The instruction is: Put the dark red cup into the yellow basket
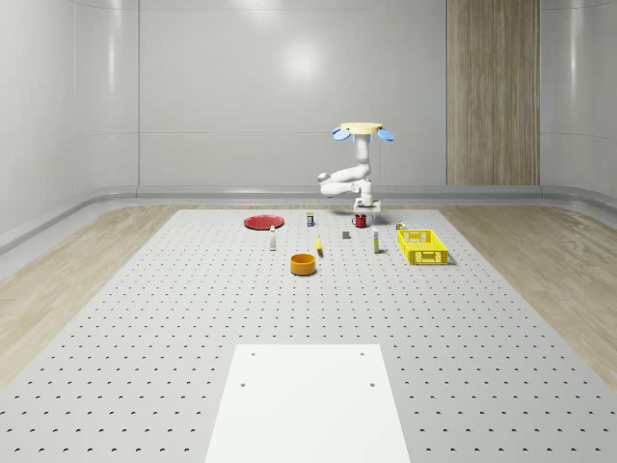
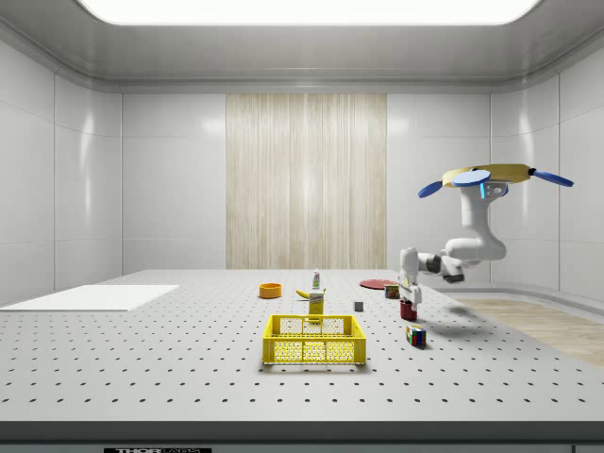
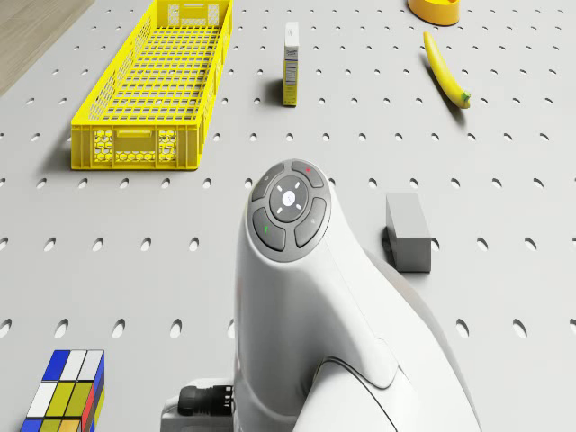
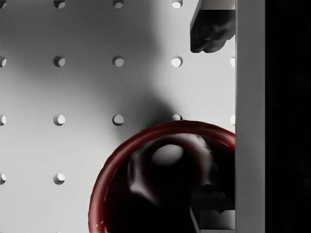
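Drone hovers over the far part of the bench, its arm bent down so the tool sits right over the dark red cup. In the wrist view one finger lies outside the cup's rim and the other reaches inside it, jaws apart, not yet clamped. The cup stands upright on the bench, well apart from the yellow basket.

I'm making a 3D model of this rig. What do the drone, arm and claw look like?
The drone has a flat tan-yellow body with blue rotor blades. The arm is glossy white with rounded links and darker grey joints. Its wrist carries a round grey button pad with small red and green marks.
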Robot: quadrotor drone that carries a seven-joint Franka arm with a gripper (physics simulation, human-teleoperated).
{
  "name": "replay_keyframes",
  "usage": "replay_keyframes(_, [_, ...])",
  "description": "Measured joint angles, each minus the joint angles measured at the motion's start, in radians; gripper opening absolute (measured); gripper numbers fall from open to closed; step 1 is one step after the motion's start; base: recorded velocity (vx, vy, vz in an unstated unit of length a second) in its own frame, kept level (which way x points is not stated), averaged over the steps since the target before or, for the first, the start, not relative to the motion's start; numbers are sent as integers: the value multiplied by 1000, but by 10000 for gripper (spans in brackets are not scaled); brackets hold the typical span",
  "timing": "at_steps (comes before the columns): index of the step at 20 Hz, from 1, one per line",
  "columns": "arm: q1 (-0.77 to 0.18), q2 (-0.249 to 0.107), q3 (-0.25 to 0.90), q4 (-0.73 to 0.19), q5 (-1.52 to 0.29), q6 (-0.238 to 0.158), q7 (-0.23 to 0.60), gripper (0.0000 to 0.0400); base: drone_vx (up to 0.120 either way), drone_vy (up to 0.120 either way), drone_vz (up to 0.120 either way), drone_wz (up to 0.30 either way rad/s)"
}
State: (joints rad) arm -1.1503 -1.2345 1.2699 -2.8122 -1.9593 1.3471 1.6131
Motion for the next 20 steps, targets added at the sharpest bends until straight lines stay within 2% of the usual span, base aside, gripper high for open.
replay_keyframes(20, [-1, -85, -42, 7, -13, 96, 5, 400, 0, 0, 0, 0])
